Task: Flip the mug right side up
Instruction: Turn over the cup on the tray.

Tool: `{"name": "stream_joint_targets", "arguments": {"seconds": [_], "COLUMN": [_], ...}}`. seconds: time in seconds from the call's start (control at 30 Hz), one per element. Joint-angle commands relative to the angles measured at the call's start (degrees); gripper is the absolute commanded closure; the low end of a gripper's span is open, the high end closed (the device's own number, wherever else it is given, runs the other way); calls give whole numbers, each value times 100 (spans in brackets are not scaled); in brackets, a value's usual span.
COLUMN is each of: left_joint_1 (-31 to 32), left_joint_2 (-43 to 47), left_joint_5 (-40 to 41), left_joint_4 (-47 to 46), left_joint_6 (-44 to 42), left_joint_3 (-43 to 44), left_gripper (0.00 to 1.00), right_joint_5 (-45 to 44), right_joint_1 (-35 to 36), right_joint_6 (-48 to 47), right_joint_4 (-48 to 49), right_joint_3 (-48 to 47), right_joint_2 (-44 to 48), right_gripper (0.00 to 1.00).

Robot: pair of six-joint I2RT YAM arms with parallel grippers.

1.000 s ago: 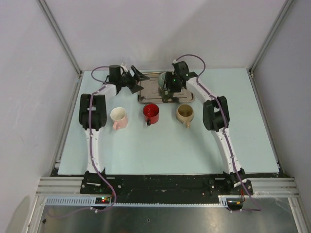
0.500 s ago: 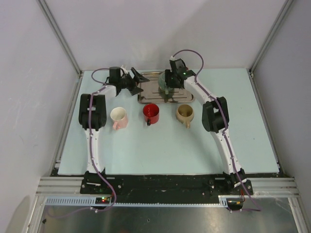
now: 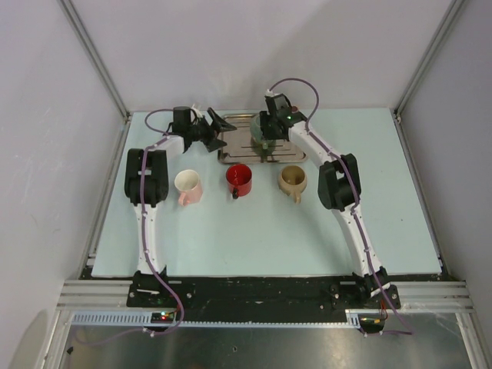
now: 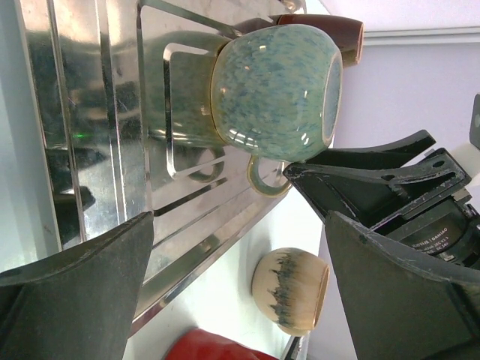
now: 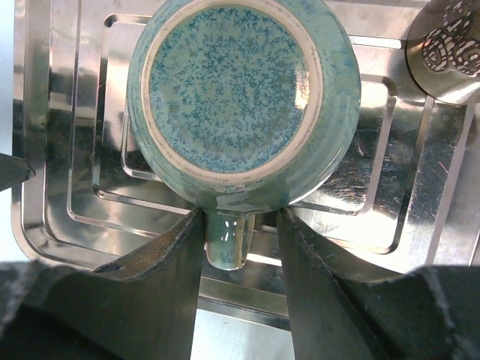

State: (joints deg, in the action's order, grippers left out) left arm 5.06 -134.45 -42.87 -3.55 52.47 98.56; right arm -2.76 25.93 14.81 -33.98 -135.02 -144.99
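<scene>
A teal speckled mug [image 5: 229, 82] stands upside down on a steel tray [image 5: 420, 187], base up, its handle [image 5: 225, 236] pointing towards my right gripper. My right gripper [image 5: 236, 255] is open, with one finger on each side of the handle: the left finger touches it and the right finger stands a little off it. In the top view the mug [image 3: 260, 132] is partly hidden under that gripper [image 3: 266, 144]. My left gripper [image 3: 219, 129] is open and empty at the tray's left end, facing the mug [image 4: 274, 90].
Three upright mugs stand in a row in front of the tray [image 3: 231, 155]: pink-white [image 3: 188, 186], red [image 3: 239, 180], tan [image 3: 293, 180]. A dark brown cup [image 4: 326, 26] lies beyond the teal mug. A round patterned object [image 5: 450, 49] sits on the tray's right part.
My right wrist has shifted a little farther back over the tray, the fingers settling around the mug's handle. The left gripper and the mugs have hardly moved.
</scene>
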Motion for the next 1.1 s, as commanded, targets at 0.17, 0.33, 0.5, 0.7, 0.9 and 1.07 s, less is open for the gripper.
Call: {"name": "stream_joint_targets", "arguments": {"seconds": [0.17, 0.33, 0.5, 0.7, 0.9, 1.07], "left_joint_1": [-72, -87, -104, -109, -110, -110], "left_joint_2": [456, 482, 497, 513, 542, 549], "left_joint_5": [-195, -217, -229, -251, -264, -257], "left_joint_4": [-118, -114, -118, -119, -126, -128], "left_joint_6": [-149, -180, -209, -216, -234, -247], "left_joint_3": [-63, -111, -185, -228, -262, -290], "left_gripper": [0, 0, 0, 0, 0, 0], "right_joint_5": [-390, -503, -590, -685, -730, -703], "right_joint_1": [93, 163, 217, 262, 277, 311], "right_joint_6": [-428, -524, -591, -665, -671, -672], "right_joint_4": [187, 238, 263, 316, 318, 306], "right_joint_3": [-232, -224, -242, -240, -229, -226], "right_joint_2": [261, 202, 164, 128, 91, 56], "right_gripper": [53, 53, 52, 52, 52, 51]}}
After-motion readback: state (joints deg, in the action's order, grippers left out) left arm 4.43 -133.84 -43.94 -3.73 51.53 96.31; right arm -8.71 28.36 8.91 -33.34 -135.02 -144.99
